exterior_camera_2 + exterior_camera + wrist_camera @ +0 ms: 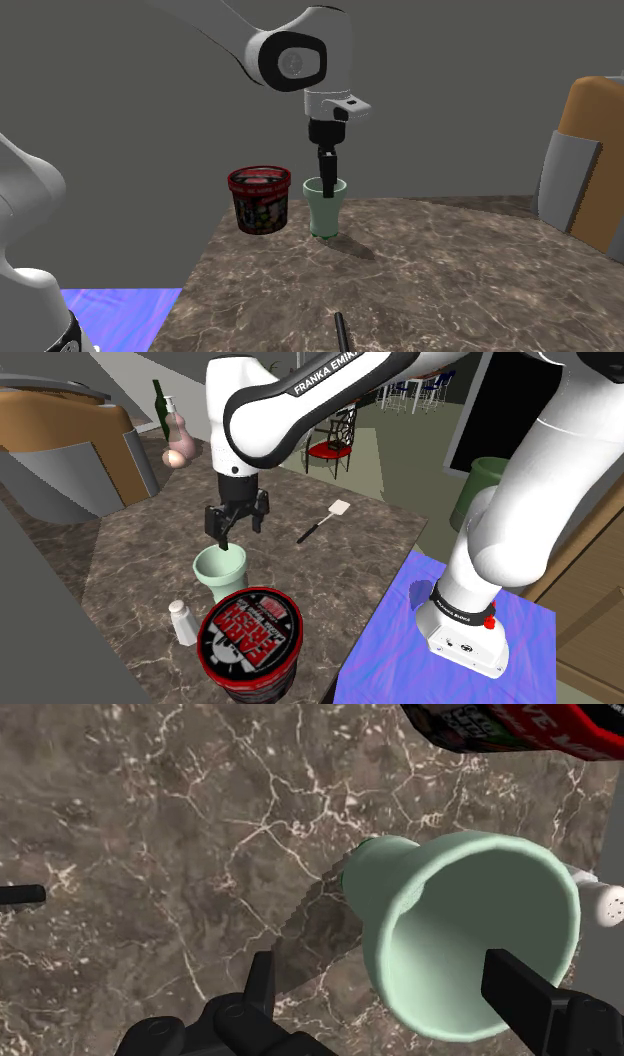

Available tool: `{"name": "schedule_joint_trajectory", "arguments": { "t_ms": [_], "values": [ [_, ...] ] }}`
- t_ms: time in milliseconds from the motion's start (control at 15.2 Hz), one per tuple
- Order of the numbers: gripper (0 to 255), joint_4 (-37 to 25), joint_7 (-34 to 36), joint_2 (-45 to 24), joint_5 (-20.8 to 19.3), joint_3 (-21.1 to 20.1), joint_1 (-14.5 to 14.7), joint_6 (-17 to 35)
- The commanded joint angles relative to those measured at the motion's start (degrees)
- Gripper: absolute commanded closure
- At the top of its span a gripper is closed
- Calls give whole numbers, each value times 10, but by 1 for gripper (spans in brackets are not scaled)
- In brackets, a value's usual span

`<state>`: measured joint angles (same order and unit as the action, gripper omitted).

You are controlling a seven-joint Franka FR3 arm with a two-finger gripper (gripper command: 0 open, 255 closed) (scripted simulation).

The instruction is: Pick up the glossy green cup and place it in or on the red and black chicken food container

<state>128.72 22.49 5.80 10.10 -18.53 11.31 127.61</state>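
Two black fingers (262,994) stand apart on your gripper (240,532), nothing clamped. They straddle one side of the pale green cup (222,574): one finger over its open mouth, the other outside its wall. Whether either touches the rim, you can't tell. That cup stands upright on the counter, and you're looking right down into it: empty.

Just beside it, nearer the shoulder camera, sits the red and black tub (250,637). Its lid is on, so whatever is inside is hidden. One white shaker (182,622) stands close by both.

Further out, one white-bladed spatula (325,522) lies flat on the dark brown marble counter (130,552). At the far corner you've got one dark green bottle (160,407) and one pinkish gourd-shaped vase (178,442), side by side.

One blue-purple cloth (385,652) lies under the base of your arm (480,552). Beyond the counter, one red-seated chair (330,449) stands on a grey floor.
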Motion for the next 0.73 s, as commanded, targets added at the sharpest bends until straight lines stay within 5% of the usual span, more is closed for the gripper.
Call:
{"name": "schedule_joint_trajectory", "arguments": {
  "t_ms": [0, 660],
  "values": [
    [0, 1, 4, -19, -1, -4, 2, 20],
    [0, 17, 9, -47, -8, -8, 5, 63]
  ]
}}
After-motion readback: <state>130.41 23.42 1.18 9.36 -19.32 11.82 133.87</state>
